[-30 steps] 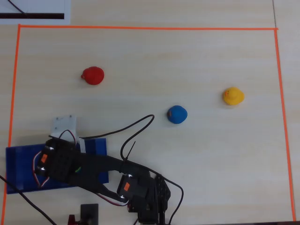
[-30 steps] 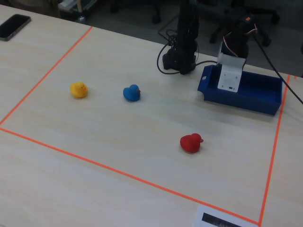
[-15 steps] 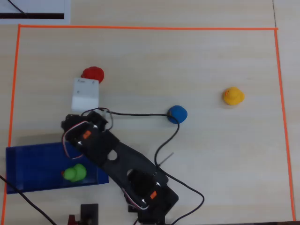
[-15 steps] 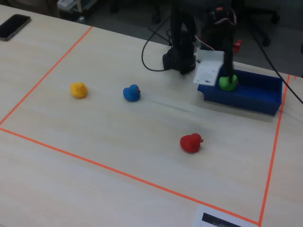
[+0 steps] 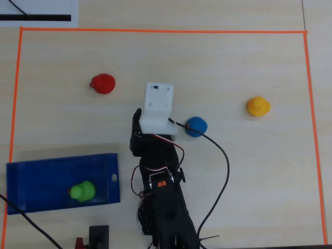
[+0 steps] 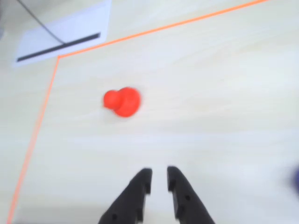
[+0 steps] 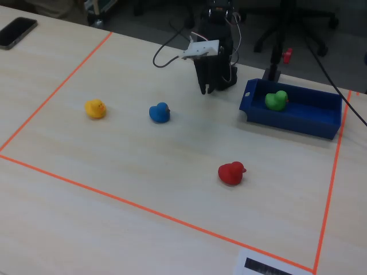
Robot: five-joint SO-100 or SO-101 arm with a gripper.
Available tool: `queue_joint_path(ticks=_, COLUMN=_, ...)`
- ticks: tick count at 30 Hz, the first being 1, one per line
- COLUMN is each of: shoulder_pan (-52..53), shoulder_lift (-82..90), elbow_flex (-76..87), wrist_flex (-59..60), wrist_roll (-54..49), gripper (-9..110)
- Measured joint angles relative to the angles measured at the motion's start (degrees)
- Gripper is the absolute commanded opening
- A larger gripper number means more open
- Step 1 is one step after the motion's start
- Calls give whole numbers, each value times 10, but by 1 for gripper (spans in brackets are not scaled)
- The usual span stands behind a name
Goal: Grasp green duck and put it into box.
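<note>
The green duck [image 5: 83,191] sits inside the dark blue box [image 5: 41,176] at the lower left of the overhead view. In the fixed view the duck [image 7: 276,99] is in the left end of the box [image 7: 312,114]. My gripper [image 5: 137,115] hangs above the bare table, to the right of and above the box in the overhead view, well apart from it. In the wrist view its black jaws [image 6: 159,175] stand nearly together with nothing between them. In the fixed view the gripper [image 7: 206,89] points down, to the left of the box.
A red duck [image 5: 103,83] lies ahead of the gripper, also in the wrist view [image 6: 122,101]. A blue duck [image 5: 196,126] sits close beside the arm, and a yellow duck [image 5: 257,106] farther right. Orange tape [image 5: 155,31] frames the work area. Cables trail by the arm's base.
</note>
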Motion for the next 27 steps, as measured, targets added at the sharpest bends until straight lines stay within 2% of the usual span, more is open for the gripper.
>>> queue_joint_path(ticks=6, shoulder_pan=54, shoulder_lift=129, elbow_flex=146, wrist_flex=-4, wrist_roll=-23, gripper=0)
queue_joint_path(ticks=14, shoulder_pan=69, shoulder_lift=136, elbow_flex=255, wrist_flex=80, wrist_roll=-56, gripper=0)
queue_joint_path(ticks=20, shoulder_pan=69, shoulder_lift=138, elbow_flex=258, wrist_flex=239, wrist_roll=-112, gripper=0)
queue_joint_path(ticks=22, shoulder_pan=70, shoulder_lift=148, elbow_flex=258, wrist_flex=250, wrist_roll=-113, gripper=5)
queue_joint_path(ticks=27, shoulder_pan=74, shoulder_lift=148, elbow_flex=258, wrist_flex=250, wrist_roll=-114, gripper=6)
